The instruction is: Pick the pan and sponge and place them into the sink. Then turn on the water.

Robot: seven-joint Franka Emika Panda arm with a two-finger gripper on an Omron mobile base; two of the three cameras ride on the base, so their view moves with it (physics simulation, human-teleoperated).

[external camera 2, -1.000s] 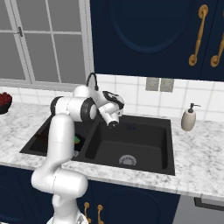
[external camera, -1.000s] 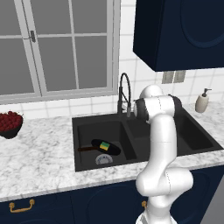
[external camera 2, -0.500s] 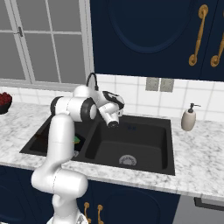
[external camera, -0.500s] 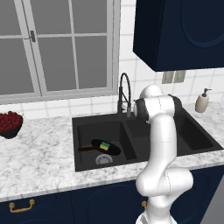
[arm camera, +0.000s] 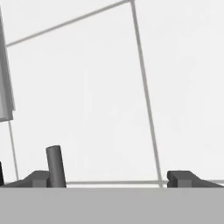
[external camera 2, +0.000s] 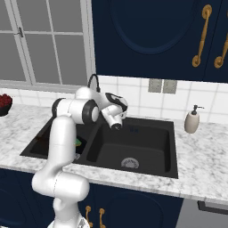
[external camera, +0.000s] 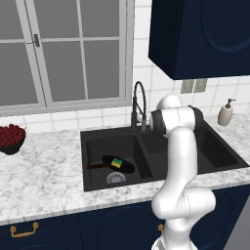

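Observation:
The black pan (external camera: pixel 118 165) lies in the left basin of the black double sink (external camera: pixel 215 151), its reddish-brown handle pointing left. On the pan rests the green and yellow sponge (external camera: pixel 116 162), and a sliver of it shows past my arm (external camera 2: pixel 79 142). The tall black faucet (external camera: pixel 139 105) stands behind the divider, and no water runs from it. My gripper (external camera 2: pixel 116 126) hangs above the sink's back edge (external camera 2: pixel 142 130), just right of the faucet. In the hand view the gripper (arm camera: pixel 109 179) is open, facing the white tiled wall. A dark upright rod (arm camera: pixel 55 166) stands by its left fingertip.
A beige soap dispenser (external camera: pixel 225 112) stands on the marble counter to the right of the sink. A dark bowl of red fruit (external camera: pixel 10 138) sits on the counter at far left. Navy upper cabinets (external camera 2: pixel 147 35) hang overhead, and a window (external camera: pixel 63 49) is behind the left counter.

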